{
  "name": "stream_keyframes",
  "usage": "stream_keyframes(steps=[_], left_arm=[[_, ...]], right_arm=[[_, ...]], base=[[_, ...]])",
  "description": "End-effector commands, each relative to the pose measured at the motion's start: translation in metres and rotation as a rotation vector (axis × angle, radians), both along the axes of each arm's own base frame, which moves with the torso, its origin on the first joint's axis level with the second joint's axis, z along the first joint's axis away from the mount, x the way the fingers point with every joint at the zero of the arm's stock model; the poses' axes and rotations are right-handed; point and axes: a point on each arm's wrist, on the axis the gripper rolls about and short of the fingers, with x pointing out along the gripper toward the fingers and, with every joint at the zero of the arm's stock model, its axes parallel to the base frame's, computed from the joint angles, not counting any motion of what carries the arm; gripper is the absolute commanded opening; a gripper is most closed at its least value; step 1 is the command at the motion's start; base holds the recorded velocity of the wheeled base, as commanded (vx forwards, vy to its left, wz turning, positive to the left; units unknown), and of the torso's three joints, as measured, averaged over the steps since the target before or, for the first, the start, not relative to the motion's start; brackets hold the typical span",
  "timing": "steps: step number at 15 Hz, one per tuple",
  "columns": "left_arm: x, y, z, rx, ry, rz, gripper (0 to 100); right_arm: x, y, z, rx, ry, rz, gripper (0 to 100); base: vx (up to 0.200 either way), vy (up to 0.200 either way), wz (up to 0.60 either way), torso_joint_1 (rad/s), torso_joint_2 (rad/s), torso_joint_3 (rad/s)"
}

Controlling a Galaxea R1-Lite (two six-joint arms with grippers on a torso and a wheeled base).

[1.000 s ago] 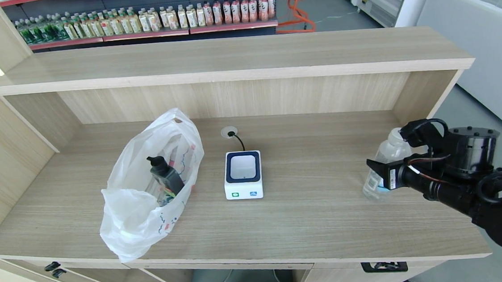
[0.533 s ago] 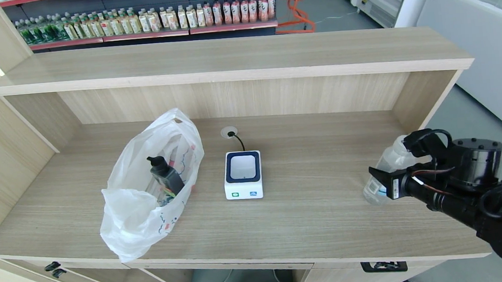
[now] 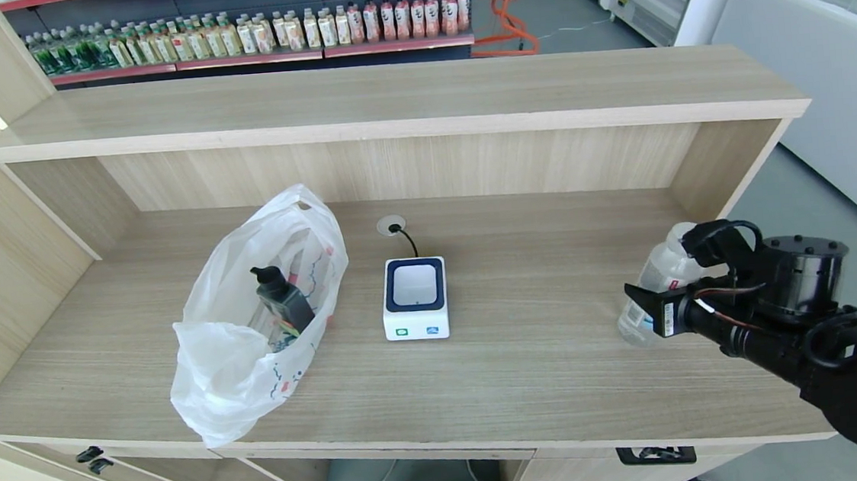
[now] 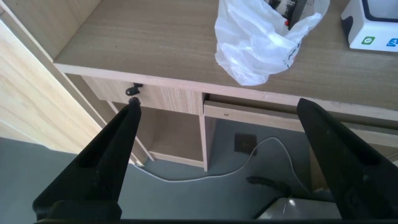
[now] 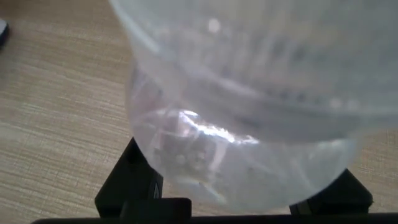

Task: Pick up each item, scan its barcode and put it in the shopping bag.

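- The right gripper (image 3: 672,276) is at the right end of the counter (image 3: 546,369), its jaws pinching a clear bottle (image 3: 654,288) from both sides.
- The bottle leans, with its cap up and toward the back and its base low over the wood. Whether the base touches the counter cannot be told.
- In the right wrist view the bottle (image 5: 249,93) sits between the two dark fingers of the right gripper (image 5: 236,186), with the wood grain of the counter behind it.
- The scanner (image 3: 415,297), a white box with a dark-framed window facing up, stands mid-counter, well apart from the bottle. Its cable (image 3: 407,240) runs back to a round port in the counter.
- The bag (image 3: 236,370), white plastic, slumps open just left of the scanner, near the front edge. A dark bottle (image 3: 284,299) with a black cap leans inside it.
- The left gripper (image 4: 219,109) hangs off the counter's front left corner, over the floor, with its jaws spread wide and nothing between them. Past it the left wrist view shows the bag (image 4: 261,43) and a corner of the scanner (image 4: 373,28).
- Behind the counter a shelf (image 3: 252,34) holds rows of drinks.
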Motion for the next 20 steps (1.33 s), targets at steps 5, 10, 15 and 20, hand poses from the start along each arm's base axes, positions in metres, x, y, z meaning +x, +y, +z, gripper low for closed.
stream_keyframes(steps=[5,10,15,20], left_arm=[[0.000,0.000,0.000,0.000,0.000,0.001,100],[0.000,0.000,0.000,0.000,0.000,0.001,100],[0.000,0.000,0.000,0.000,0.000,0.001,100],[0.000,0.000,0.000,0.000,0.000,0.001,100]], right_arm=[[-0.056,0.025,0.108,0.405,-0.089,0.408,0],[-0.100,0.055,0.120,0.447,0.027,0.719,0],[-0.122,0.062,0.111,0.379,0.026,0.812,0],[-0.117,0.074,0.128,0.427,0.030,0.890,0]], base=[[0.000,0.000,0.00,0.000,0.00,0.000],[0.000,0.000,0.00,0.000,0.00,0.000],[0.000,0.000,0.00,0.000,0.00,0.000],[0.000,0.000,0.00,0.000,0.00,0.000]])
